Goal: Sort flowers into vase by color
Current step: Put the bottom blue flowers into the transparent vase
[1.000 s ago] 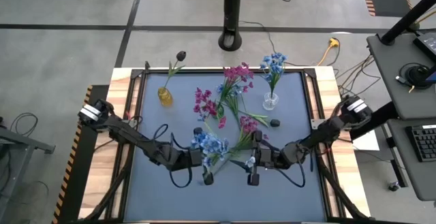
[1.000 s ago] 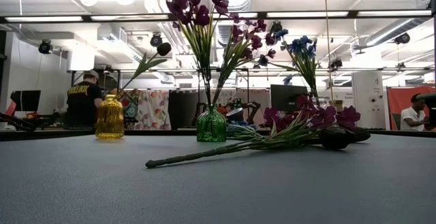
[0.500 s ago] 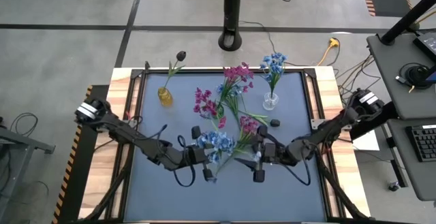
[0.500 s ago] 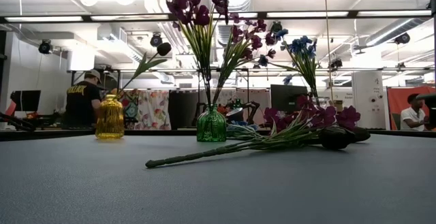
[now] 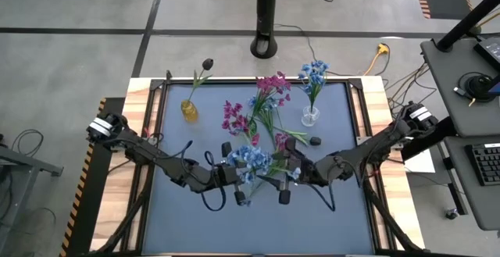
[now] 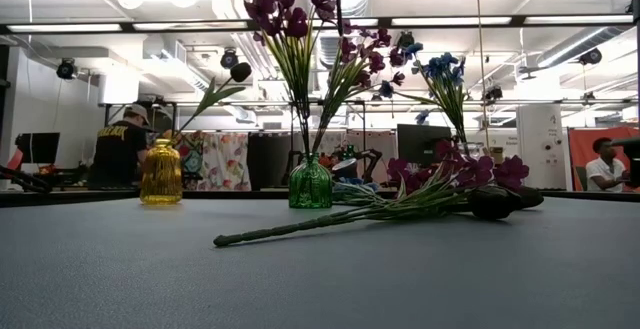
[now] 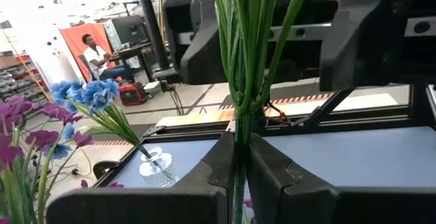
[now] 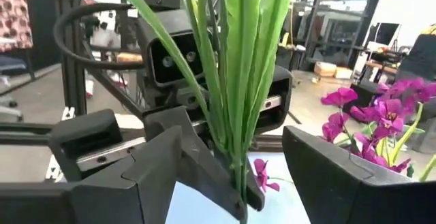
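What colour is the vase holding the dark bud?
Yellow, amber-like glass. The vase shows best in the low view, the bud above it.

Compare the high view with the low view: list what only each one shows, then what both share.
Only the high view: both arms over the near middle of the table, the left claw shut on the blue sprig, the right claw open beside its stem. Only the low view: people in the room behind, and the lying pink sprig side-on. Both: the yellow vase with its dark bud, the green vase of pink flowers.
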Robot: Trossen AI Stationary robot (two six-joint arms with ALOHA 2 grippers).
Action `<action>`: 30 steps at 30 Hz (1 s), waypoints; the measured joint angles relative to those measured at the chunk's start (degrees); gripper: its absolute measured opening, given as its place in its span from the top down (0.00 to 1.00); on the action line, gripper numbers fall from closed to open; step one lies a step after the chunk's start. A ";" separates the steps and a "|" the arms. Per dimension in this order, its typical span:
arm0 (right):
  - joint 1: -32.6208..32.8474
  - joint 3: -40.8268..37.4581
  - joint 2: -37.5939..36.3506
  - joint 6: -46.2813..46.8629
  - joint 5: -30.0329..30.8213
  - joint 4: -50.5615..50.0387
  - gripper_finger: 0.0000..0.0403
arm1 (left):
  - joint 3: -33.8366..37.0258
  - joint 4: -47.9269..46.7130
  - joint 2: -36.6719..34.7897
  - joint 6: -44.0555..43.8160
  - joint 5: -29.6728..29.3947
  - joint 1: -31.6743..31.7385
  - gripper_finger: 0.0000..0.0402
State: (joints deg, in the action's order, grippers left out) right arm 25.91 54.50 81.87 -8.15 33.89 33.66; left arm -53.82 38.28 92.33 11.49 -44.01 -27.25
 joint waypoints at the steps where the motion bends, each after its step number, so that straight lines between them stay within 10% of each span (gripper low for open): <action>1: -0.30 0.62 0.00 0.46 -0.34 -1.49 0.40 | 0.00 -0.01 0.01 0.00 0.00 0.01 0.97; 30: -1.33 3.21 0.63 0.63 -1.33 -5.21 0.91 | -0.81 0.29 0.07 -1.09 -0.46 0.73 0.87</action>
State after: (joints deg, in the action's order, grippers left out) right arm 24.58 57.71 82.50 -7.52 32.56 28.45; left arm -54.63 38.57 92.40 10.40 -44.47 -26.52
